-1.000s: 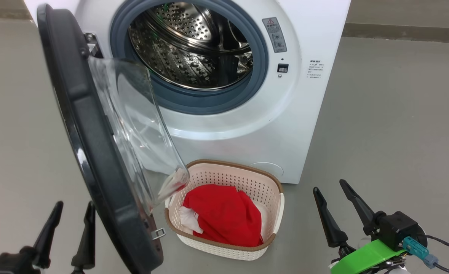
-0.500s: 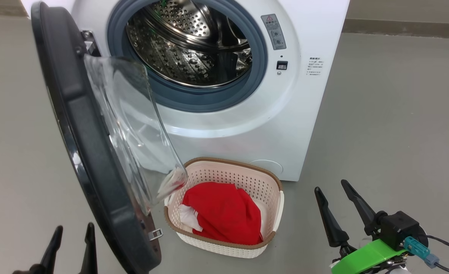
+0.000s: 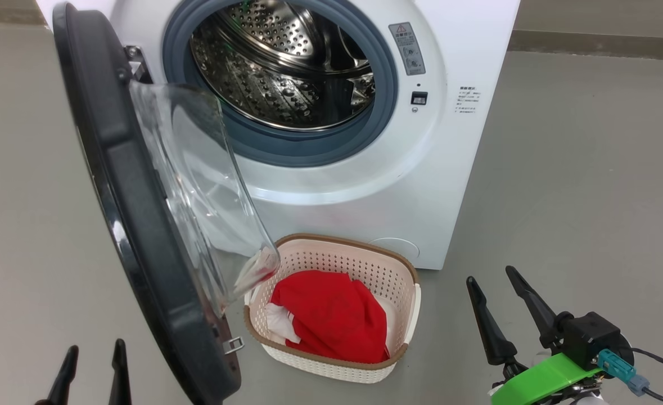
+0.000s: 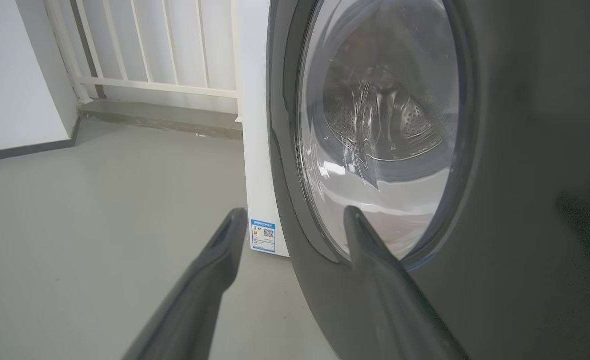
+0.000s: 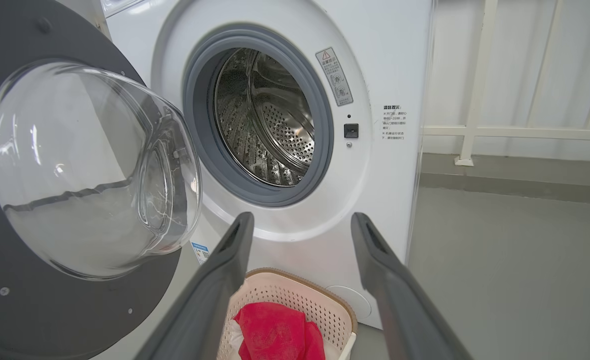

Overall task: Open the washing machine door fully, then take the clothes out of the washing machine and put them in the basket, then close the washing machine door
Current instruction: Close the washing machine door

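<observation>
Head view: drum [image 3: 286,67] bare, clothes [image 3: 331,315] in basket [image 3: 342,243] below; left claw [image 3: 96,347], right claw [image 3: 489,275] gape empty; left sits outside the door [image 3: 129,185], I'd say for pushing.

The left gripper [image 3: 96,344] and right gripper [image 3: 488,274] hover, fingers [image 3: 487,326] apart.

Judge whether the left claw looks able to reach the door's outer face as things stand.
Probably yes. The left claw hangs open on the outer side of the door, low beside its black rim. The left wrist view shows that rim close ahead, with nothing between.
</observation>
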You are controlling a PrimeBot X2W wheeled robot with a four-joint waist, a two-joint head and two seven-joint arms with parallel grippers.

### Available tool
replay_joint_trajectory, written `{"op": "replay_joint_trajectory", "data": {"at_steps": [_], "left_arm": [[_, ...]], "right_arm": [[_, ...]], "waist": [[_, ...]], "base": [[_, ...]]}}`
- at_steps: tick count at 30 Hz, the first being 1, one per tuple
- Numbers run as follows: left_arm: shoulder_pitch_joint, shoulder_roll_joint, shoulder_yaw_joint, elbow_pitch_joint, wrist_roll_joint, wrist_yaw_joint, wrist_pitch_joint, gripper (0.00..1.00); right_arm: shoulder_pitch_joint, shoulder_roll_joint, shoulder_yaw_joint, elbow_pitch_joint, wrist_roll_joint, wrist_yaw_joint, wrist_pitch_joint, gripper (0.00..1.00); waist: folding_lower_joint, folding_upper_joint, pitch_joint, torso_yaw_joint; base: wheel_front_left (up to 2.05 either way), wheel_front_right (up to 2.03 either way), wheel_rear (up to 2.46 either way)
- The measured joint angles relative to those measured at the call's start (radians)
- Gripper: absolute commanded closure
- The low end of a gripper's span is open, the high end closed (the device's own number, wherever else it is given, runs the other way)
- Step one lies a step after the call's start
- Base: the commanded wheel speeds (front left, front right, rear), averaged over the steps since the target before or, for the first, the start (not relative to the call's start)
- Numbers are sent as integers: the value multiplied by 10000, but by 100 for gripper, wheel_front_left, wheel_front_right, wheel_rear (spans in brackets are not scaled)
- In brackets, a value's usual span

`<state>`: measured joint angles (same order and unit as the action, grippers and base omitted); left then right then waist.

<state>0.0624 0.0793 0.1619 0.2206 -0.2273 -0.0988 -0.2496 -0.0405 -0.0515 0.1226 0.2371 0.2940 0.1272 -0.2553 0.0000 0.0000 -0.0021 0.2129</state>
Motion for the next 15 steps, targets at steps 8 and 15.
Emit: {"op": "replay_joint_trajectory", "data": {"at_steps": [8,15], "left_arm": [[-2,-169,286,71,35,-92,0,0],[-7,-268,334,82,349,-159,0,0]], "right_arm": [[0,0,17,13,2,0,0,0],[0,2,12,36,2,0,0,0]], "waist": [[0,0,-2,-56],[0,0,46,-52]], "base": [[0,0,0],[0,0,0]]}}
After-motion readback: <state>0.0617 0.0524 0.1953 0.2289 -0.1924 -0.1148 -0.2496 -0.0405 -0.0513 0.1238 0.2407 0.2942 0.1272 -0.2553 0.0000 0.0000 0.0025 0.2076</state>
